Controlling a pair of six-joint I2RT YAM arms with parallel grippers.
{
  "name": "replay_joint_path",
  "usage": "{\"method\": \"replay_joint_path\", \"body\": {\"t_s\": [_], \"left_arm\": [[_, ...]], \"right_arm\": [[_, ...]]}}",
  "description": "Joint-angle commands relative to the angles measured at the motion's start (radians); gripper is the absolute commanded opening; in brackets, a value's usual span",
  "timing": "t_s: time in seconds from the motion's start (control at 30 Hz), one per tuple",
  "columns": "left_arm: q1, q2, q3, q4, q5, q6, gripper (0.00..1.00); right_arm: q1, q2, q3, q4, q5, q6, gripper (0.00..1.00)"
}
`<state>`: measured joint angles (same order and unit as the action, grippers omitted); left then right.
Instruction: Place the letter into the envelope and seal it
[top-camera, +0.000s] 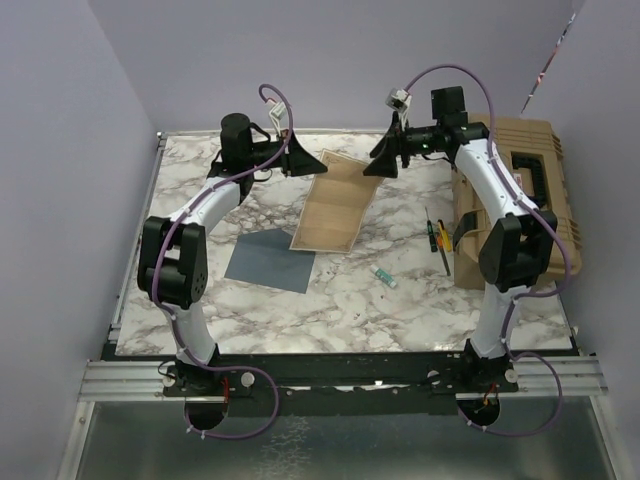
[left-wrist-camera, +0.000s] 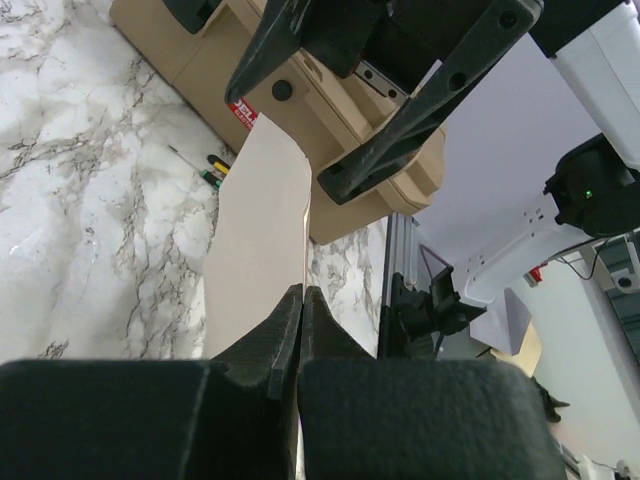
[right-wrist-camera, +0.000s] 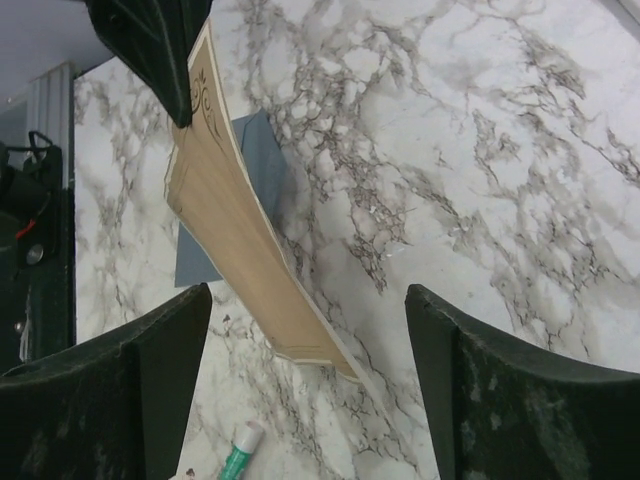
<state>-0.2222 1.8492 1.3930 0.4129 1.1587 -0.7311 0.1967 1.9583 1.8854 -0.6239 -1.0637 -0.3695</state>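
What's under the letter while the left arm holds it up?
Marble table and part of the envelope. The letter, pinched in the left fingers, covers a strip of the envelope in the right wrist view; what lies there cannot be seen.

Left claw (left-wrist-camera: 302, 296) pinched tight, right claw (right-wrist-camera: 308, 296) spread wide

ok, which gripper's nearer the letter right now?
Left. The left gripper is shut on the letter at its far left corner. The right gripper is open beside the far right corner, not gripping it.
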Motion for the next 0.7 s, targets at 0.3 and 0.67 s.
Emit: {"method": "replay_joint_path", "body": {"t_s": [0.3,0.67], "left_arm": [[-0.006,-0.083,-0.01,0.004,0.059,0.022,0.0],[0.071,-0.103,-0.058,0.004,-0.067,0.029,0.78]], "right_arm": [[0.05,0.093,0.07,-0.18,-0.177,-0.091,0.27],[0.05,-0.044,0.032,-0.165,-0.032,-0.076,0.0]]}}
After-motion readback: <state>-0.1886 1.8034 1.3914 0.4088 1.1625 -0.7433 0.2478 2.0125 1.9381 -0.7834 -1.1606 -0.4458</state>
